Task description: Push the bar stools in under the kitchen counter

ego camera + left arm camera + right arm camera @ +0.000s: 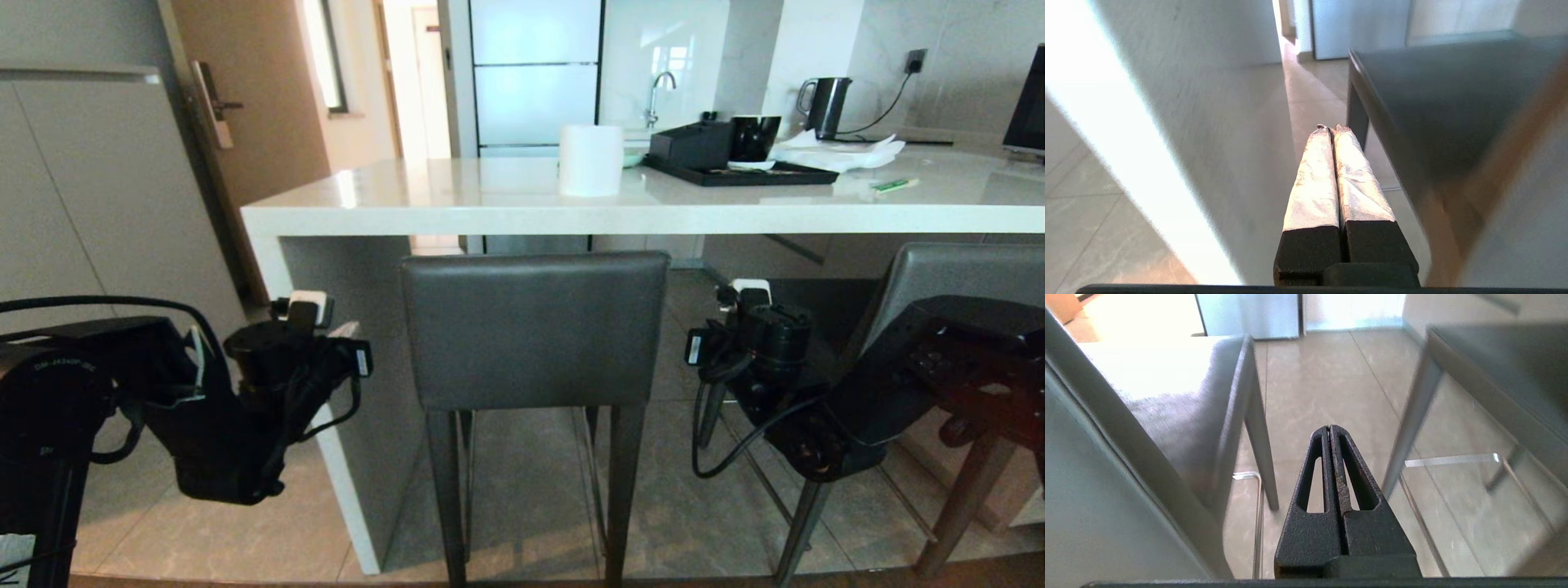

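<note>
The nearer bar stool (535,327) stands on the tiled floor (531,490) directly in front of the kitchen tabletop (457,208), its dark grey backrest just below the white slab's front edge and its seat reaching under it. A second bar stool (939,278) stands beside it toward the tabletop's far right, angled, largely hidden behind the right arm.

On the tabletop, behind the nearer bar stool, a white paper roll (590,160) stands upright. Beside it lies a black tray (804,174) that carries a black box (692,145) and a black cup (753,137). Behind the tray are a dark electric kettle (824,106), plugged into a wall socket, and crumpled white paper (849,151). A green pen (894,185) lies on the slab near the tray.

The left tool (1332,130) hangs beside the nearer bar stool's backrest, between it and the tabletop's grey end panel (1241,143); its tape-wrapped fingers (1314,179) are clenched together on nothing and touch neither. The right tool (1329,430) hangs in the gap between the two bar stools, pointing roughly level and forward, its black fingers (1355,473) pressed together, grasping nothing, clear of both.
</note>
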Tool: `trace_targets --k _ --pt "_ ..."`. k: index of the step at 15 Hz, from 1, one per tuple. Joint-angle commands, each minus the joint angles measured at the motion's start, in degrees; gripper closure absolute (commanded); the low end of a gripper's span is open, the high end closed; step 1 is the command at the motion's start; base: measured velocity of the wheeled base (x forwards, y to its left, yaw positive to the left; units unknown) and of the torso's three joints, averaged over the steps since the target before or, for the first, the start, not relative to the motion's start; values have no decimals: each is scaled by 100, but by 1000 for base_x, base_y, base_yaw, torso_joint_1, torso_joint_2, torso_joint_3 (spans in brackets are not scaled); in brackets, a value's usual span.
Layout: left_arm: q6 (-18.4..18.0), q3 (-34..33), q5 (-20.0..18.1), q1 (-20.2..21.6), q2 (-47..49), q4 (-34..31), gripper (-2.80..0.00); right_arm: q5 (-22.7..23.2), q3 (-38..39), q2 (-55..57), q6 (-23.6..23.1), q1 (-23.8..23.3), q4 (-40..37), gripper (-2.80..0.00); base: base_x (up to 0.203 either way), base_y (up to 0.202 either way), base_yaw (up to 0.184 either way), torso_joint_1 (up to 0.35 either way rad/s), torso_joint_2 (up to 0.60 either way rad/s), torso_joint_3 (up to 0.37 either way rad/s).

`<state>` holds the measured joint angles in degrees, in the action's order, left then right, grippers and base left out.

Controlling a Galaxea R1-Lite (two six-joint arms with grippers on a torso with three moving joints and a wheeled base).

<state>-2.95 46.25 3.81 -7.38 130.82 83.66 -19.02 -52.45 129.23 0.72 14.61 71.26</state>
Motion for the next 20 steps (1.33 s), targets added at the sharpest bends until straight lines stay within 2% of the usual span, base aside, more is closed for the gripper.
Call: trace_targets --k 1,5,8,11,14,16,17,20 --pt "5 -824 -171 163 -237 281 0 -7 593 -507 84 -75 136 0 0 0 0 0 0 0" --pt "239 -2185 -273 177 -1456 388 0 -31 2052 -1564 96 17 588 0 0 0 0 0 0 0" --pt "442 -2736 -273 113 -2668 397 0 -46 2934 -2898 57 78 545 0 0 0 0 0 0 0" --pt "577 -3400 -98 -27 -4072 399 0 -59 3761 -4697 -45 78 -53 0 0 0 0 0 0 0" --pt "458 -4015 68 -69 -5347 300 0 -63 4115 -6715 -230 -52 -1273 0 0 0 0 0 0 0" --pt "416 -4134 108 -71 -6350 -385 0 -49 4140 -7917 -505 -384 -2202 0 0 0 0 0 0 0" --pt "404 -4096 116 -73 -6957 -988 0 -42 4049 -8481 -650 -567 -2757 0 0 0 0 0 0 0" --pt "391 -3647 131 -71 -8906 -3479 0 -18 3353 -9882 -942 -1016 -4654 0 0 0 0 0 0 0"
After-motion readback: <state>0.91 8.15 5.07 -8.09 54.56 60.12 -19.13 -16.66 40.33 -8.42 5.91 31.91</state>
